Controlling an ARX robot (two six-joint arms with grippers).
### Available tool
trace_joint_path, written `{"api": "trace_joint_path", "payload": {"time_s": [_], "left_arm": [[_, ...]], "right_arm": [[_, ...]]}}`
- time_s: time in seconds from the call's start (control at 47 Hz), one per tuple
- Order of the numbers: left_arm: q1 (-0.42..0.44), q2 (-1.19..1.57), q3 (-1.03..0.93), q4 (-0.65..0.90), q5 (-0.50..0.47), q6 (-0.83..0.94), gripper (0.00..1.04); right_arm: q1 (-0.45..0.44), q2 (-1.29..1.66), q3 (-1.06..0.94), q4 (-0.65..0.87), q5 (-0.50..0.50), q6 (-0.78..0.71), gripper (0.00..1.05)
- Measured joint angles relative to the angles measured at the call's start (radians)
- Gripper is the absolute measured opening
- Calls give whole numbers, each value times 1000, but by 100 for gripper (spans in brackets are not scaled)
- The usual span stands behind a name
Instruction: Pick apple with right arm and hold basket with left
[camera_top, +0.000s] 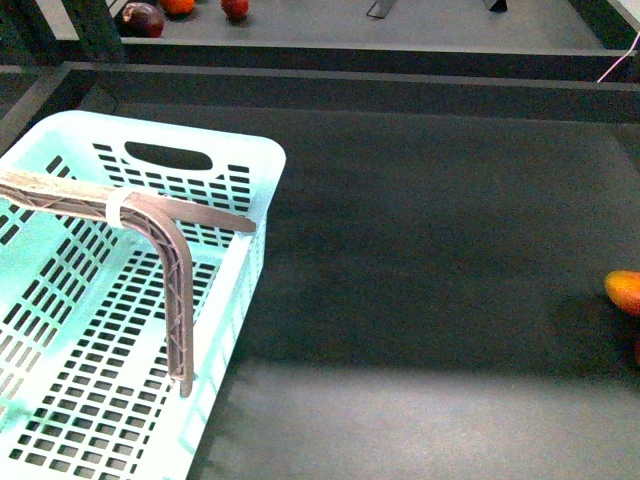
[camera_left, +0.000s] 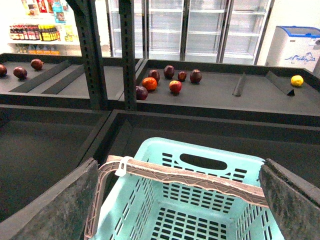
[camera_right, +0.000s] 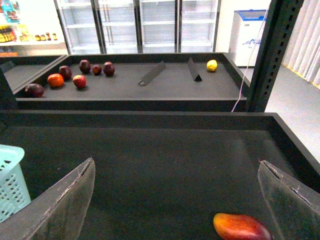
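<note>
I see right hand (camera_right: 175, 165) wide, left hand (camera_left: 180, 165) wide over basket (camera_top: 200, 135). Beyond basket, apple (camera_right: 79, 81) looks glossy, firm: grip across middle.

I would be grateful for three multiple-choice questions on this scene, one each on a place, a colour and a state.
1. Where does the basket stand in the front view?
A. near left
B. far right
C. on the back shelf

2. What colour is the basket?
A. red
B. black
C. pale mint-turquoise

3. How is the right gripper?
A. shut on an apple
B. open and empty
C. shut on the basket's rim

Answers: 1 A, it fills the lower left corner of the front view; 2 C, its slotted walls are all that shade; 3 B, its jaws stand wide apart with nothing held between them.
</note>
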Motion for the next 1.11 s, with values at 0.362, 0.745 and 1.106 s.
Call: {"api": "trace_joint_path", "payload": {"time_s": [0.362,0.745,1.106], "left_arm": [[0,0,0,0,0,0,98],[178,390,216,-266,397,-490,98],[40,920,342,-36,225,-970,98]], "right_arm": [[0,0,0,0,0,0,96],[0,0,0,0,0,0,96],[0,0,0,0,0,0,96]]}}
